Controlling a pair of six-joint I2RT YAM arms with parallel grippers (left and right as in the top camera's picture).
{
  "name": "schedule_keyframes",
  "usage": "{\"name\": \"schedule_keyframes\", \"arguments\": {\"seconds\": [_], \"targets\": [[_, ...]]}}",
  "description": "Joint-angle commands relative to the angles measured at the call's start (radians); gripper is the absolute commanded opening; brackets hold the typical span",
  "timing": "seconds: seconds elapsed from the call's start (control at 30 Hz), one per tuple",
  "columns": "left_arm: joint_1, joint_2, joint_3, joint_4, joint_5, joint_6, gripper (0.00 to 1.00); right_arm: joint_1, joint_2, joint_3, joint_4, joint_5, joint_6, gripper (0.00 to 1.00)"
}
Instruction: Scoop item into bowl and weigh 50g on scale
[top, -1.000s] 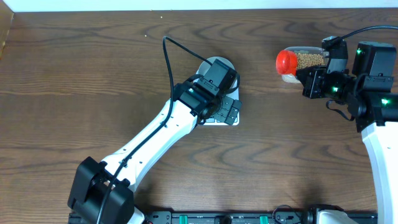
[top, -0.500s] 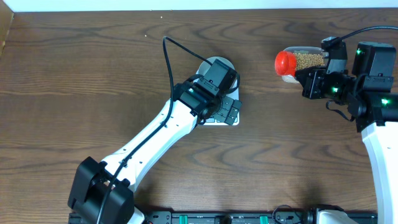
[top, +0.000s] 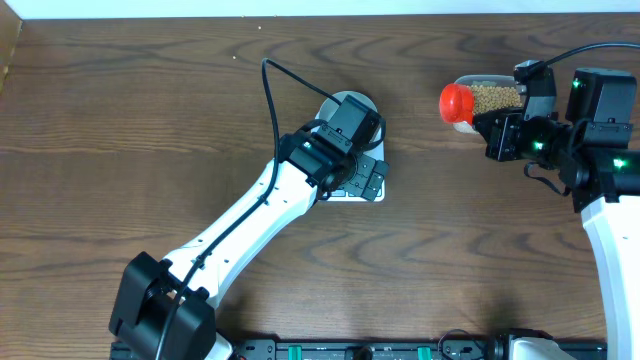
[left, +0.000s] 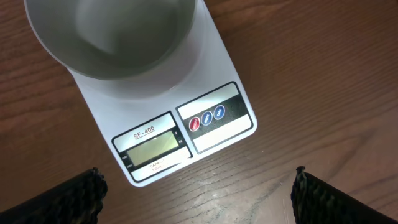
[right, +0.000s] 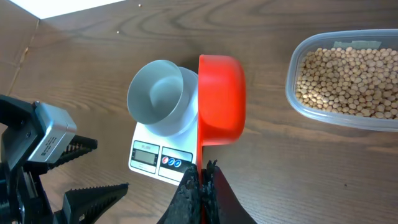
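A clear plastic tub (right: 291, 87) was seen on the right of the table (top: 150, 120), with a loose heap of small round tan-yellow beans (right: 348, 74) spread over its bottom. A pale bowl (right: 158, 93) was set on the far part of the white scale (right: 152, 158), near the middle of the table and well apart from the tub. No beans were seen in the bowl.

The front panel of the scale was left uncovered. A grey display with no digits visible was shown there, with one red and two blue buttons beside it.

A red scoop (right: 221, 99) was gripped by its handle in the clenched right gripper (right: 202, 180) and was seen edge-on, so its inside could not be seen. It was held just beside the left end of the tub. The left gripper (left: 198, 186) was held spread wide over the front of the scale, with nothing grasped.

Compared with a second before, the scoop had been carried slightly leftward, while the left arm had not been moved.
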Motion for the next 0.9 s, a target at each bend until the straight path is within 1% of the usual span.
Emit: {"name": "schedule_keyframes", "arguments": {"seconds": [0.0, 0.87], "targets": [[-0.001, 0.0, -0.003, -0.004, -0.006, 0.018, 0.97, -0.002, -0.005, 0.021, -0.001, -0.017, -0.02, 0.01], [-0.001, 0.0, -0.003, -0.004, -0.006, 0.017, 0.97, -0.002, -0.006, 0.021, -0.028, -0.014, -0.038, 0.01]]}}
